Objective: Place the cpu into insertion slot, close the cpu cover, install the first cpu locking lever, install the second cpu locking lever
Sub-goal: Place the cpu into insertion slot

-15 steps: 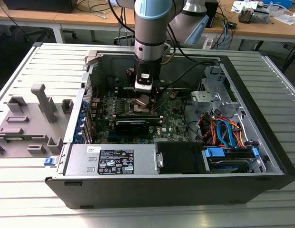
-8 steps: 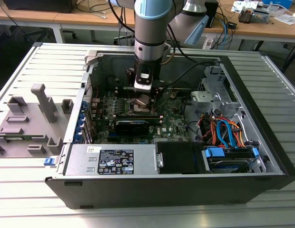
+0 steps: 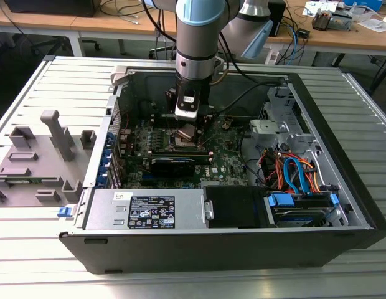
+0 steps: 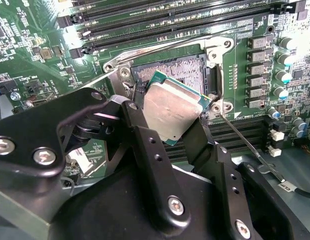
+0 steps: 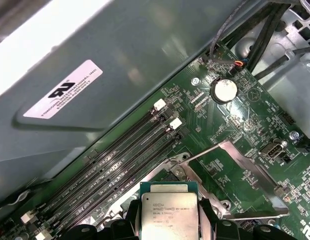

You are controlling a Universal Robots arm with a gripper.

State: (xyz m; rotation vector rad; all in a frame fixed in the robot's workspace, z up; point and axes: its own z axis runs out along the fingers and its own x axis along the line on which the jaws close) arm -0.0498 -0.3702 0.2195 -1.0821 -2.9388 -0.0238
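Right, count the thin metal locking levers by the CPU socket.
2. One lever runs along the insertion slot's side nearest the memory slots; the other lever slants away from its corner, beside the held cpu. The fingers may hide more.

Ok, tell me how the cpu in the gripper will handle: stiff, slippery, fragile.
The cpu looks like a rigid flat plate, so it probably won't flex. Its smooth metal top and thin edges, pinched by the gripper, could slip or pivot; it hangs tilted over the insertion slot. Thin and small, so likely light.
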